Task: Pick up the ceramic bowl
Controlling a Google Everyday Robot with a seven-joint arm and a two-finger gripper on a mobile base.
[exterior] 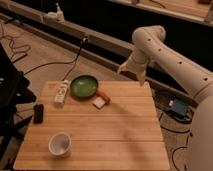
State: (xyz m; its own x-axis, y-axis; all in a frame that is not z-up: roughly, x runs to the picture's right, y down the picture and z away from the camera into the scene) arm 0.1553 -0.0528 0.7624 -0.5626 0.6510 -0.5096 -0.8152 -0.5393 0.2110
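Note:
The ceramic bowl (84, 86) is wide and shallow, green inside with a dark rim, and sits at the far middle of the wooden table (120, 135). My gripper (132, 73) hangs from the white arm above the table's far right edge, to the right of the bowl and well apart from it. Its fingers are spread and hold nothing. The smaller white cup (60, 144) stands near the front left corner.
A white remote-like object (61, 93) lies just left of the bowl. A small white and orange item (101, 101) lies right in front of the bowl. A black object (38, 113) lies at the left edge. Cables run over the floor behind.

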